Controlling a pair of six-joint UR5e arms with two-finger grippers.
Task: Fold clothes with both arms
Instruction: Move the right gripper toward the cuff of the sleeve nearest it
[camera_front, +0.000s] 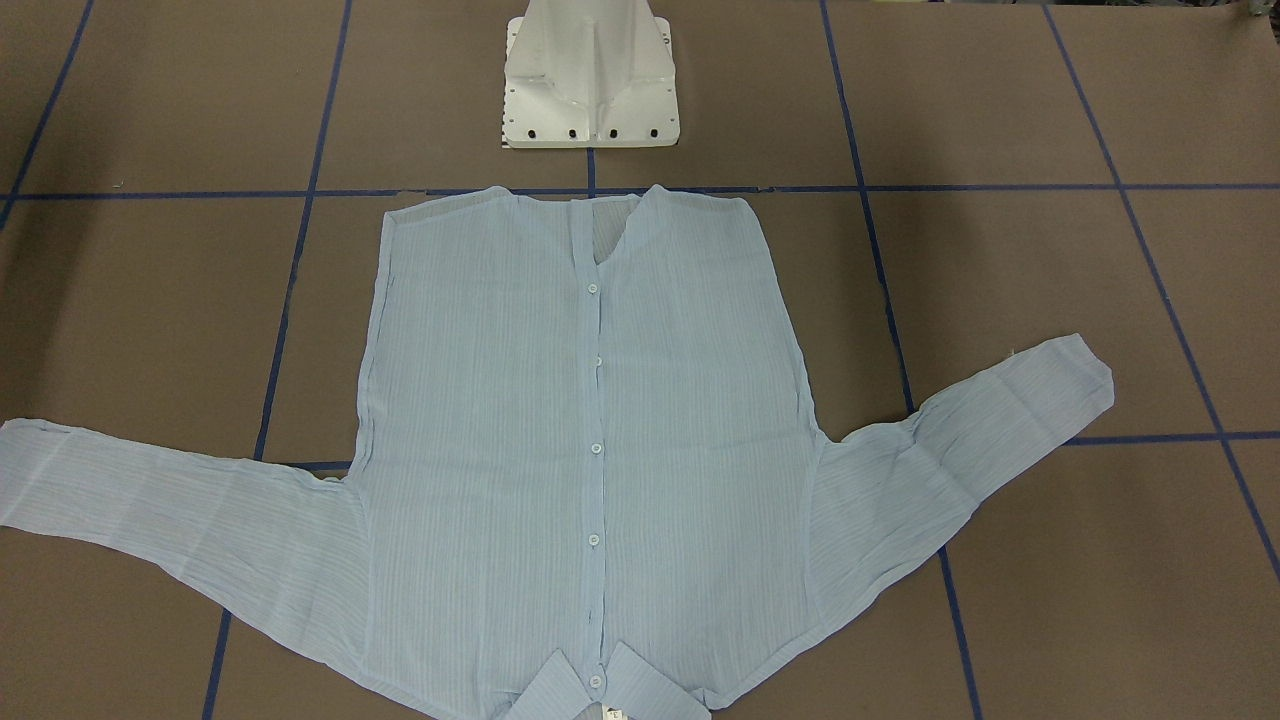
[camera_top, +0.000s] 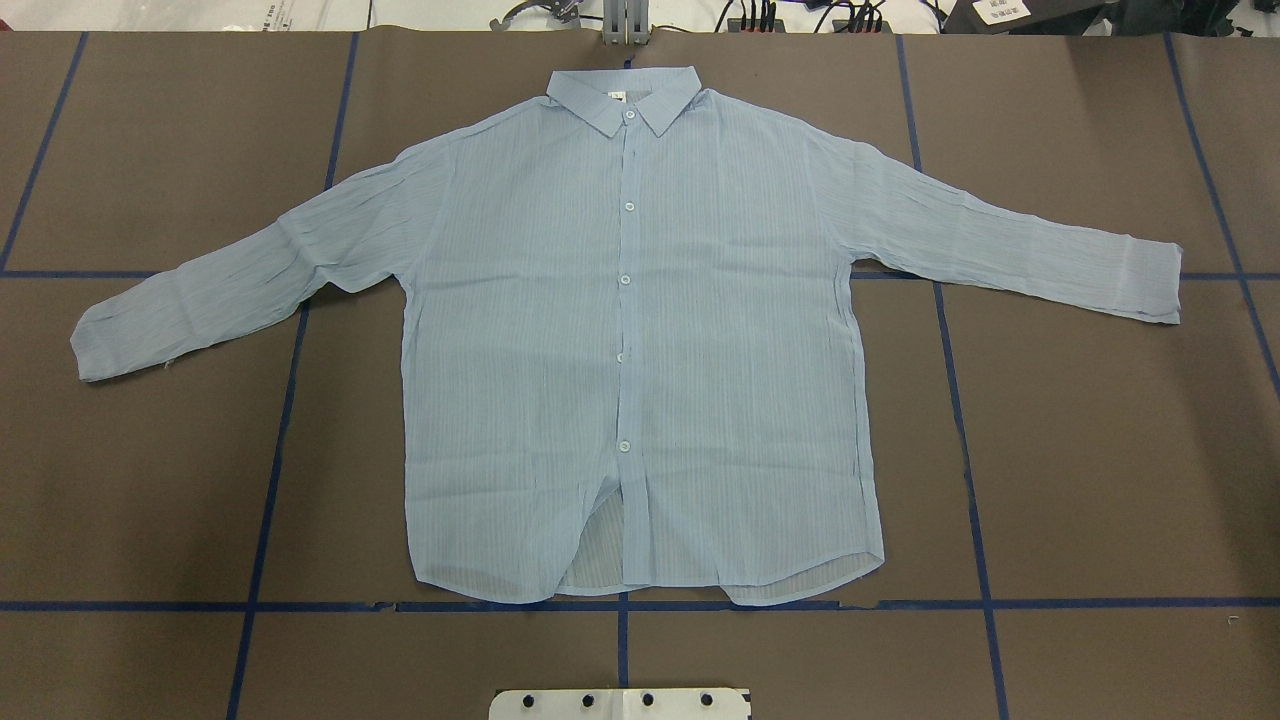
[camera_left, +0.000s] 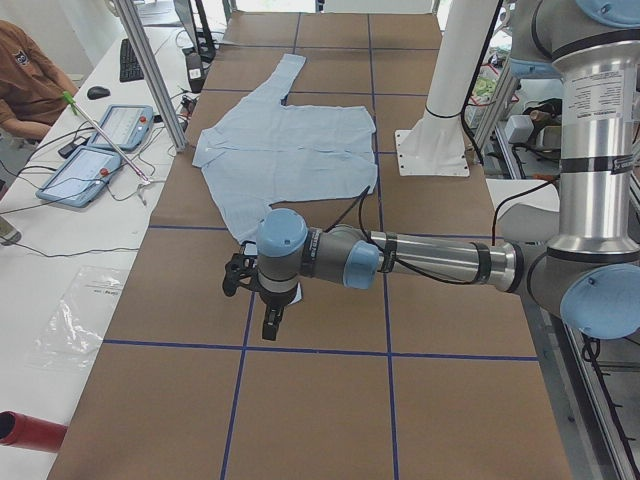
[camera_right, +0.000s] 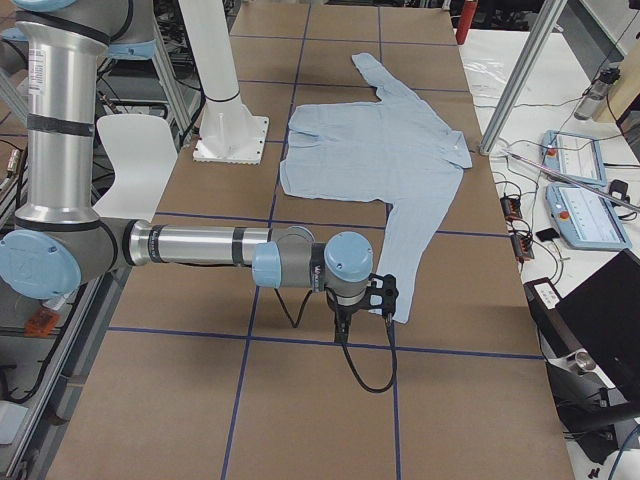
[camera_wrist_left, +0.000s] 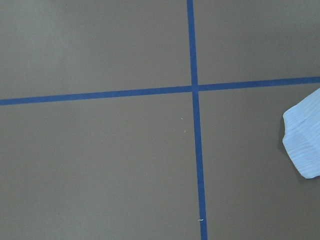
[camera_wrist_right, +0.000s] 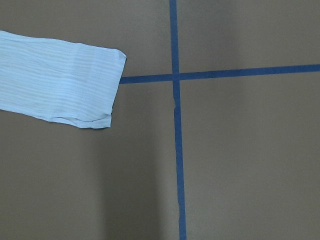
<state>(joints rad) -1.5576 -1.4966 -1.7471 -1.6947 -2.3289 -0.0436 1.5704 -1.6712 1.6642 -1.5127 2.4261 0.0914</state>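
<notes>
Overhead, I see the striped blue shirt (camera_top: 640, 330) lying flat and buttoned on the brown table (camera_top: 1100, 450), collar (camera_top: 622, 100) far from the base, sleeves spread. In the side views the left gripper (camera_left: 268, 318) and right gripper (camera_right: 372, 298) seem to hover near the sleeve ends. Their jaws stand wide open. The wrist views show the left cuff (camera_wrist_left: 304, 137) and right cuff (camera_wrist_right: 75, 85).
</notes>
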